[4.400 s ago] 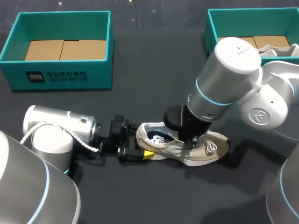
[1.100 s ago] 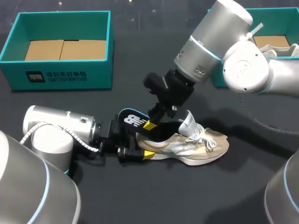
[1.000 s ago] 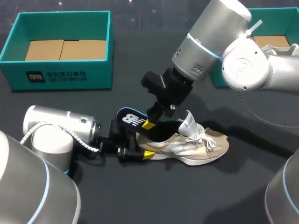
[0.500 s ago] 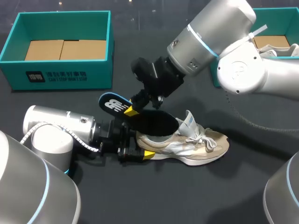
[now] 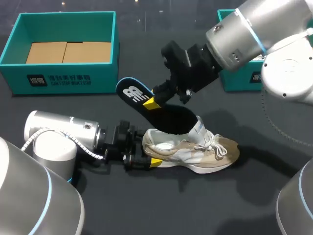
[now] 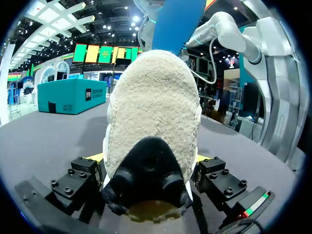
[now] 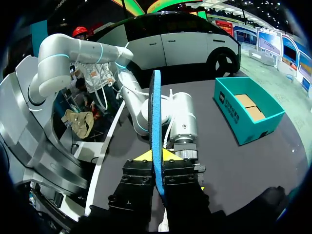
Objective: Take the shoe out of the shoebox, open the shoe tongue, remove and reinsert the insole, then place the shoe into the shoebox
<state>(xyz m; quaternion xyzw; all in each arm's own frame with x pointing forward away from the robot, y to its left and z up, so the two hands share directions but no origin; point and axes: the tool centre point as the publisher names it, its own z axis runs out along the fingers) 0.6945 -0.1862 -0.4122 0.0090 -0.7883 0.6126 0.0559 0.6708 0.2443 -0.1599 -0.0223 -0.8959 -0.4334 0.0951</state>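
The shoe (image 5: 200, 149) lies on its sole around the middle of the table, its heel pinched from both sides by the left gripper (image 5: 146, 151). Above its opening the insole (image 5: 171, 120) hangs tilted in the air, clamped near its middle by the right gripper (image 5: 152, 101). A teal shoebox (image 5: 63, 73) sits at the far left corner.

The insole (image 5: 156, 110) hangs slanted over the shoe (image 5: 195, 149) mouth, blocking entry from above (the left hand (image 5: 146, 151) shuts off the heel end). Bare bench (image 5: 195, 205) lies along the near edge; the left shoebox (image 5: 63, 81) and right shoebox (image 5: 232, 81) stand at the far corners.
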